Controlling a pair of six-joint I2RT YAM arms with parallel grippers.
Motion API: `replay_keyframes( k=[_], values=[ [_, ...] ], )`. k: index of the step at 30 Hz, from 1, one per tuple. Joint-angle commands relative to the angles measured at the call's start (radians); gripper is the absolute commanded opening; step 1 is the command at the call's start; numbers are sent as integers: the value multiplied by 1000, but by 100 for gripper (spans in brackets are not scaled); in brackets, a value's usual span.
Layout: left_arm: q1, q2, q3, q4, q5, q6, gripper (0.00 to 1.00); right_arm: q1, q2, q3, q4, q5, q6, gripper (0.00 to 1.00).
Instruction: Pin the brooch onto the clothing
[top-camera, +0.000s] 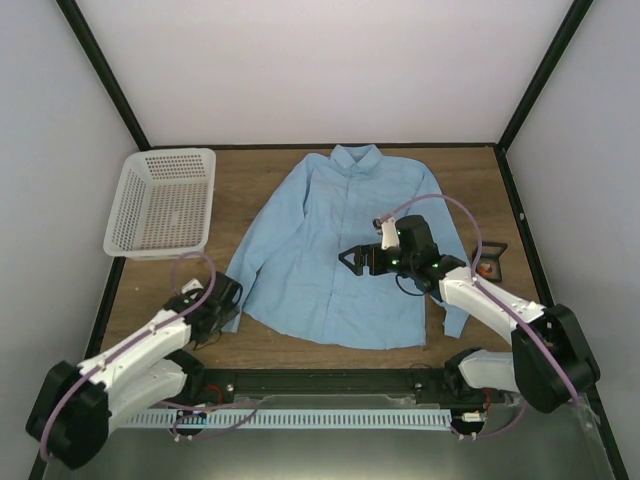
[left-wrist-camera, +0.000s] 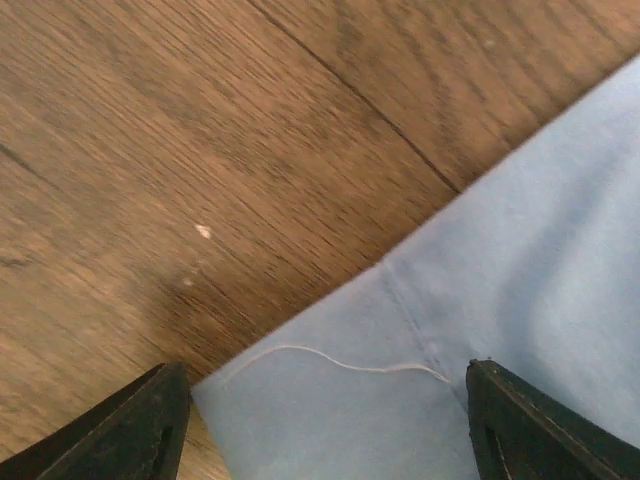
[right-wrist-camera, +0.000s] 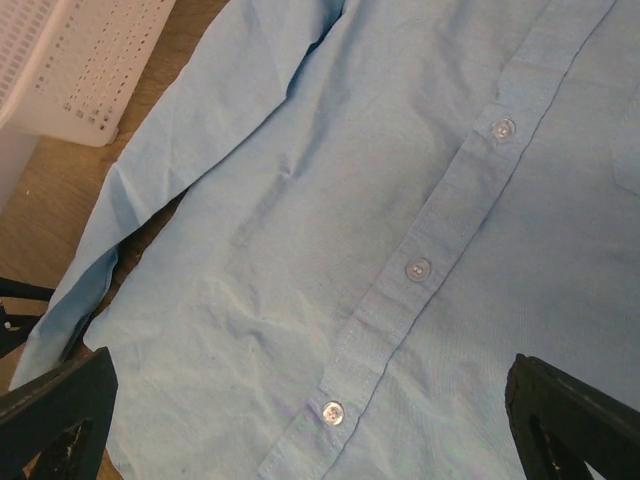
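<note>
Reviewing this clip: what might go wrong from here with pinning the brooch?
1. The brooch sits in the small black box by the table's right edge. It is tiny, so the open right gripper, hovering over the shirt, may fumble or drop it.
2. The shirt lies loose and the open left gripper near its edge holds nothing, so the cloth may bunch or slide under the pin.
</note>
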Motion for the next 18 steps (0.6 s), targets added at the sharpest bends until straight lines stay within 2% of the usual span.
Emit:
replay_keyframes(
  k=[1, 5, 9, 12, 15, 18],
  values=[
    [5, 124, 48, -14, 0, -49, 76, -8, -30, -2, 1, 6, -2, 100],
    [8, 218, 79, 0, -6, -41, 64, -8, -36, -3, -1, 16, -2, 100],
    [27, 220, 94, 21, -34, -11, 25, -9, -37, -3, -5, 25, -5, 100],
    [42, 173, 129, 13, -66, 51, 0, -10, -36, 0, -15, 35, -12, 100],
    [42, 117, 212, -57, -157, 128, 0, -10, -39, 2, -26, 60, -19, 100],
    [43, 29, 307, -135, -307, 194, 0, -16, -49, 1, -30, 75, -24, 100]
  ],
)
